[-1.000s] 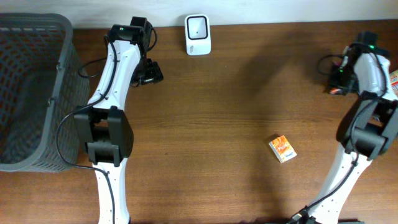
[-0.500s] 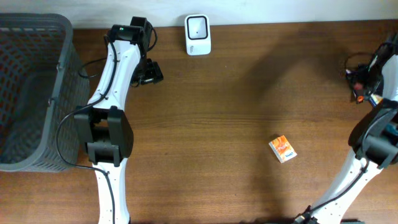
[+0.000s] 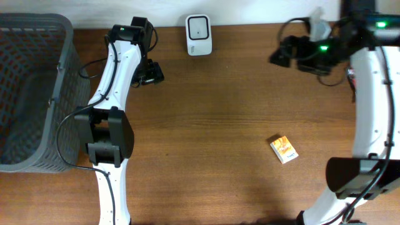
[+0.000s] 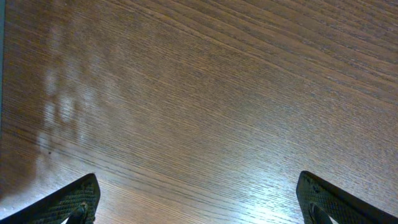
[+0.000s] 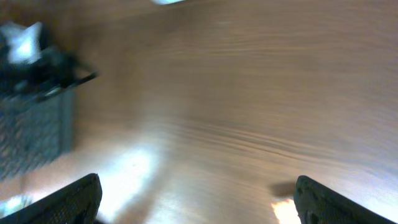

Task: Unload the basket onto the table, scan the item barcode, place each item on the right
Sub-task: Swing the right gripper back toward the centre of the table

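I run through the scene from the biggest thing down.

1. The desk is brown wood. The items below lie on it, along with a packet at the far right edge, mostly hidden by the right arm.
2. The grey mesh basket stands at the left end and plays no part in this step.
3. The left arm rests along the basket side. The left tool hangs over bare wood, fingers spread wide and empty.
4. The right arm reaches across the far right of the desk. The right tool is also spread wide with nothing between its fingers.
5. The white scanner stands at the far edge, centre.
6. The item is a small orange box. It lies flat and skewed at right of centre, well apart from the scanner.

Handling: I judge the box to be light, stiff card that will crush if squeezed hard. I would take it across its two long sides, with the fingers turned to match its skew. I cannot tell which face carries the barcode.

Changes: a second ago the right arm was folded at the right edge of the desk. It has since swung inward toward the scanner side. The box and the left arm have not moved.
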`<state>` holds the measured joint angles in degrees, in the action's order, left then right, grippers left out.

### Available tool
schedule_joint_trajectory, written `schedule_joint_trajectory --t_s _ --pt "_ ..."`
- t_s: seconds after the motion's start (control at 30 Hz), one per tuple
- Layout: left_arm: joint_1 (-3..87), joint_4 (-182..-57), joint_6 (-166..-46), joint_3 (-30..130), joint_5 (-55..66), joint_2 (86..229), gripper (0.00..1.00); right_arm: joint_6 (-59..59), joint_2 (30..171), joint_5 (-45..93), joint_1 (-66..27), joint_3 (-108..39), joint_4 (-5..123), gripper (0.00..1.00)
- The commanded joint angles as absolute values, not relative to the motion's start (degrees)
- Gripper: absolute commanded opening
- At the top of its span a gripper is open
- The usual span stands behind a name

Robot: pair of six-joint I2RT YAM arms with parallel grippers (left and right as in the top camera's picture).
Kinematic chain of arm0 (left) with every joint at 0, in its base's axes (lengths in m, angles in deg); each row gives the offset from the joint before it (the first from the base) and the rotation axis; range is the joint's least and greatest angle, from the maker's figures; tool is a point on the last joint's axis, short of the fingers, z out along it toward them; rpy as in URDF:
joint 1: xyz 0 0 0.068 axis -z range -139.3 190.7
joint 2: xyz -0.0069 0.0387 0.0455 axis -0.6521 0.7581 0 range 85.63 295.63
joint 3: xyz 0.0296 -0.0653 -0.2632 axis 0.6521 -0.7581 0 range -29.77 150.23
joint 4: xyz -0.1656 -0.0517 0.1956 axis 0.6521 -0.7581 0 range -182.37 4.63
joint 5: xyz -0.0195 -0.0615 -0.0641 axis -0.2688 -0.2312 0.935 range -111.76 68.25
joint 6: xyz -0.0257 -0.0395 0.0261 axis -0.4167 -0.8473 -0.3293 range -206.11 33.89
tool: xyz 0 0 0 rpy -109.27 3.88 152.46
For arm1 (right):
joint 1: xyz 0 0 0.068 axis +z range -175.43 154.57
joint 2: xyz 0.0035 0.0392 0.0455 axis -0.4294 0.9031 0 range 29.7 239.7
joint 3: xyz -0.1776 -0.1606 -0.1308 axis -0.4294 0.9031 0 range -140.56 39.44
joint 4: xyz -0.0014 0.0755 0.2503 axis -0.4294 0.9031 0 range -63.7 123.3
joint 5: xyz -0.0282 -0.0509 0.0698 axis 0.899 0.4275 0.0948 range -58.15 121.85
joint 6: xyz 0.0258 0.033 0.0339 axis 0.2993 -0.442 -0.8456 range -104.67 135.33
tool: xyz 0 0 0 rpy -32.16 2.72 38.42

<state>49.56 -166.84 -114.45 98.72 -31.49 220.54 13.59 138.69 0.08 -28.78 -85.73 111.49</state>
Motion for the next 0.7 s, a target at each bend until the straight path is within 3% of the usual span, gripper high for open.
schedule_joint_trajectory --t_s 0.0,0.1,0.27,0.4,0.57,0.67 --pt "49.58 -166.89 -114.98 99.59 -32.1 220.96 0.99 13.15 136.98 -15.7 -22.69 -86.14 106.9 0.98" --pt "49.58 -166.89 -114.98 99.59 -32.1 220.96 0.99 8.87 137.0 -27.94 -16.61 -86.14 93.87 0.98" --pt "49.58 -166.89 -114.98 99.59 -32.1 220.96 0.99 -13.55 137.44 -23.13 -12.55 -86.14 76.61 0.98" --pt "49.58 -166.89 -114.98 99.59 -32.1 220.96 0.99 -17.14 137.81 -21.38 -8.94 -86.14 71.65 0.99" --pt "49.58 -166.89 -114.98 99.59 -32.1 220.96 0.99 -23.08 139.5 -7.59 -2.05 -86.14 66.18 0.98" --pt "49.5 -166.89 -114.98 99.59 -32.1 220.96 0.99 -22.89 139.76 -0.58 -0.02 -86.08 69.74 0.98"
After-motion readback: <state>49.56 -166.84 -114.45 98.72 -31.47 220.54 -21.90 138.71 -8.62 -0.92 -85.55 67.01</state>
